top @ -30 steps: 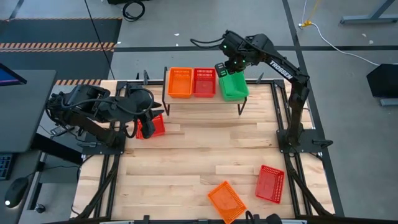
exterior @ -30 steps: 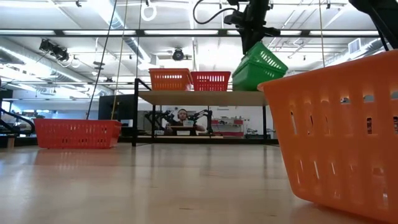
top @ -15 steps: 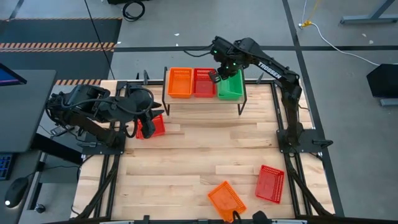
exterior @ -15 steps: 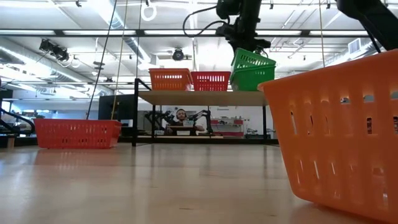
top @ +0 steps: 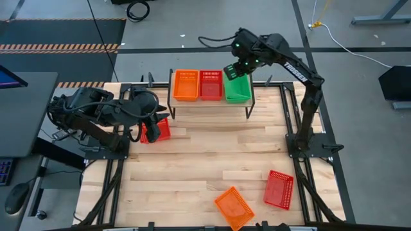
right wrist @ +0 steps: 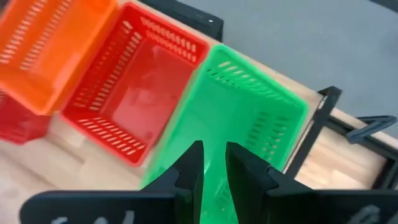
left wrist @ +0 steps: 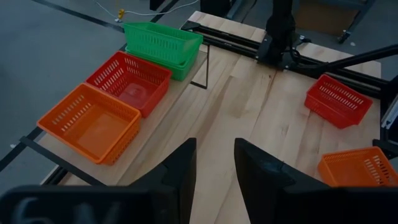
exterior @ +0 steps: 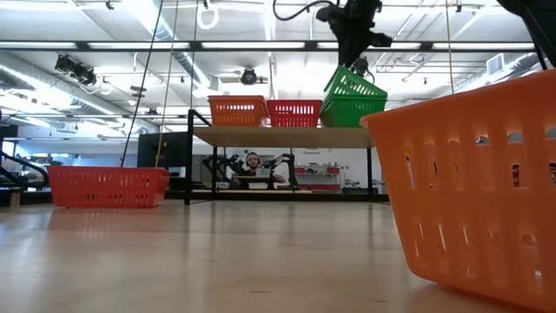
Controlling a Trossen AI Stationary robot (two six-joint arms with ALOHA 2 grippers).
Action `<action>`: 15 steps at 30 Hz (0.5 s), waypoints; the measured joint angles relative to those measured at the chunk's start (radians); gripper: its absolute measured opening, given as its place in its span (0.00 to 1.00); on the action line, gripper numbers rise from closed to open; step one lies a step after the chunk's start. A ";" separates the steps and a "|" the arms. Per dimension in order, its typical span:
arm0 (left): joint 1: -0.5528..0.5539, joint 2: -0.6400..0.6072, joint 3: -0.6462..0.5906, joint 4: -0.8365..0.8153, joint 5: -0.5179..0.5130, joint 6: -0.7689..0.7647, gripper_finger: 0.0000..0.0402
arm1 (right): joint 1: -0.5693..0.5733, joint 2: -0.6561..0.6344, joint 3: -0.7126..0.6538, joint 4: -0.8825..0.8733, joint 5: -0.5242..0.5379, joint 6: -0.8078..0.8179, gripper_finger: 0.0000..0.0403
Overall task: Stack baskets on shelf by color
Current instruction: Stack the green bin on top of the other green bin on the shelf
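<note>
The shelf (top: 207, 102) stands at the table's far edge and carries an orange basket (top: 186, 85), a red basket (top: 210, 85) and a green basket (exterior: 351, 113) side by side. A second green basket (exterior: 358, 87) sits tilted in that green one, its left side raised and its right side down inside. My right gripper (right wrist: 213, 163) is above the tilted basket's far end, nearly shut but empty. My left gripper (left wrist: 215, 163) waits open near the table's left edge, beside a red basket (top: 161, 130) resting on the table. My right gripper hovers above the upper green basket with nothing between the two fingers, pointing down. The basket rests tilted, its raised side (exterior: 345, 71) under the gripper and its lower side resting in the green basket beneath.
A red basket (top: 279, 189) and an orange basket (top: 234, 206) lie near the table's near right corner; the orange one fills the low view's right side (exterior: 473, 191). Bare planks (top: 205, 154) stretch across the table's middle. A person (exterior: 253, 163) sits beyond the table.
My right gripper carried the tilted green basket toward the table's left and down onto the green basket on the shelf, where it sat almost level. The gripper then rose and shifted back toward the right, leaving the basket tilted in the lower one.
</note>
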 joint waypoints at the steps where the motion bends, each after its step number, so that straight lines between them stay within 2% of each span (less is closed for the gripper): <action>1: 0.000 0.000 0.000 0.000 0.000 0.000 0.29 | 0.000 -0.003 0.000 0.002 -0.015 0.003 0.18; 8: 0.000 0.000 0.000 0.002 0.000 0.000 0.29 | 0.026 0.009 -0.001 0.006 -0.074 0.018 0.20; 15: 0.000 0.000 0.000 0.002 0.000 0.000 0.29 | 0.011 0.021 -0.001 0.054 -0.084 0.092 0.41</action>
